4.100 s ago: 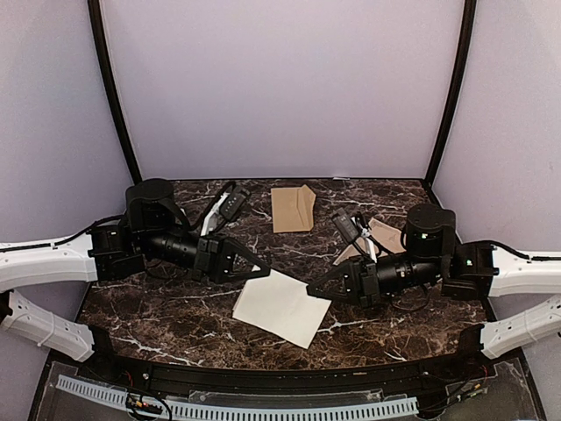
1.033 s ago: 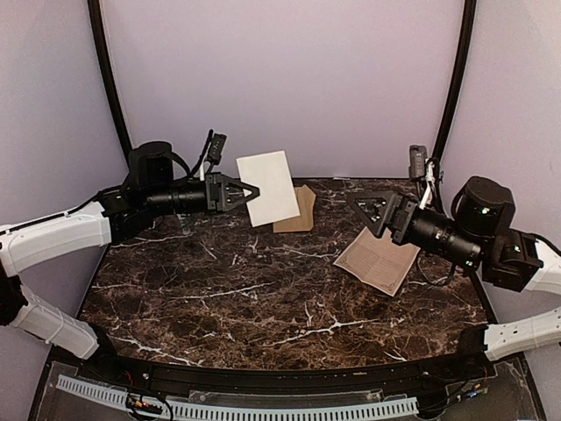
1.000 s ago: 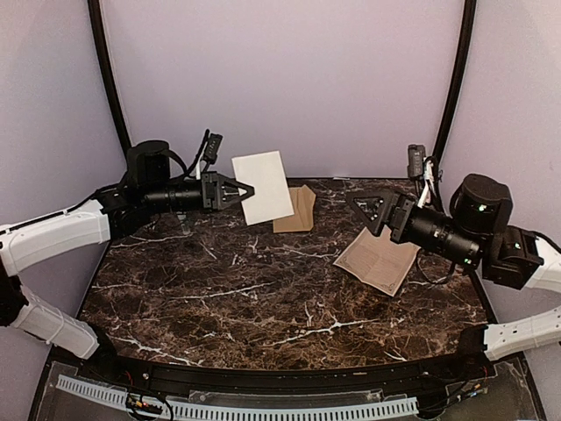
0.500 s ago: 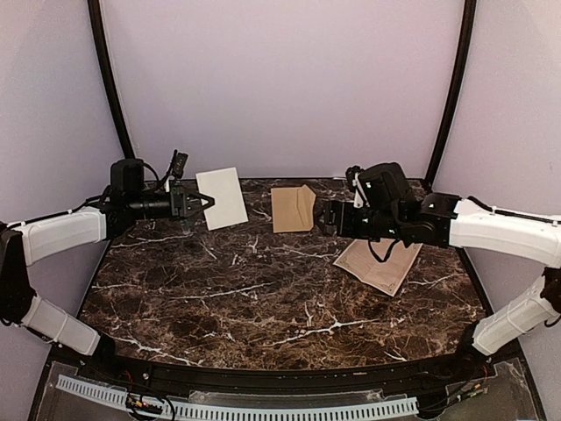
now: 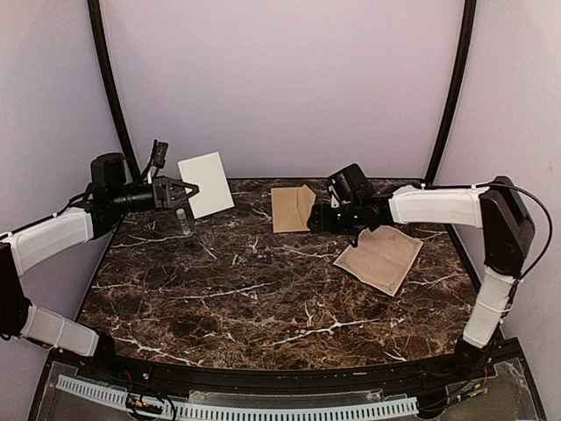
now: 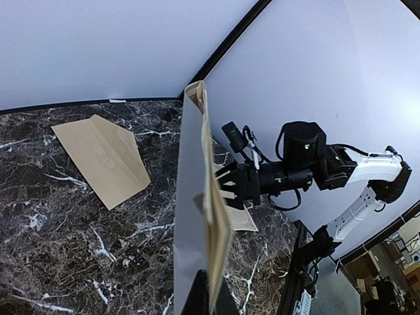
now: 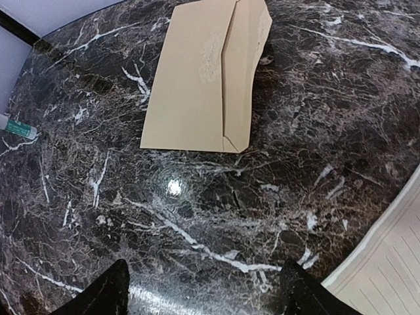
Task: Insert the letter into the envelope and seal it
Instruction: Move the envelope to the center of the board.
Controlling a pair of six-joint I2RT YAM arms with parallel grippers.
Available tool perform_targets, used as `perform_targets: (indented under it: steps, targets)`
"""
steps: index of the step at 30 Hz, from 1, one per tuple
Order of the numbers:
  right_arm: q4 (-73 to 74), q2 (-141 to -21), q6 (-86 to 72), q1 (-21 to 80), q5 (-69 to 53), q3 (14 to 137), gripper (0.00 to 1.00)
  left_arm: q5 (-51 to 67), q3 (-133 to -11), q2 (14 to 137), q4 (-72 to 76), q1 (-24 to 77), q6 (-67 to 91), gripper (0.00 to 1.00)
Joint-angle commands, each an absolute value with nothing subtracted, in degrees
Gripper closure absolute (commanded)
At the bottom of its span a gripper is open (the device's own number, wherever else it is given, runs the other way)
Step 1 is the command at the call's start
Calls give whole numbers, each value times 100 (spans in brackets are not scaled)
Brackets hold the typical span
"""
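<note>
Two fingers of the left gripper (image 5: 187,187) are pinched tight on one edge of the folded letter (image 5: 205,184). They hold it upright in the air above the far-left corner of the table (image 5: 263,298), pale back outward, and it has drawn farther left than half a second ago. The right gripper (image 7: 205,292), jaws apart and empty, has swung leftward to just beside the envelope (image 5: 292,209), which lies flat at the far middle. A second bordered cream sheet (image 5: 381,259) stays flat at the right. A small tube (image 5: 181,219) sits near the left gripper.
</note>
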State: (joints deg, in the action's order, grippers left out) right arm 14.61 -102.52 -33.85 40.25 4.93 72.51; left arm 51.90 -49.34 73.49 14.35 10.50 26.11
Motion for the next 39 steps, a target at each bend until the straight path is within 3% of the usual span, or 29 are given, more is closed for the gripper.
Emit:
perform_targets:
  steps: [1, 8, 17, 21, 36, 39]
  targets:
    - [1446, -11003, -3056, 3876, 226, 8088, 28, 5184, -4986, 6967, 1182, 1028, 2295, 100]
    - [1536, -12051, -2961, 3740, 309, 9021, 43, 5374, -4984, 6999, 1228, 1013, 2353, 100]
    - [1431, -12615, -3082, 3513, 397, 9358, 50, 5514, -4941, 7018, 1416, 885, 2544, 100]
    - [1624, -12889, -2895, 3420, 376, 9648, 63, 5562, -4923, 7043, 1468, 819, 2643, 100]
    - [1705, -13386, -2655, 3348, 273, 10243, 75, 5644, -4887, 7124, 1574, 747, 2760, 100]
    - [1722, -13465, -2624, 3348, 198, 10349, 83, 5653, -4887, 7142, 1581, 727, 2772, 100]
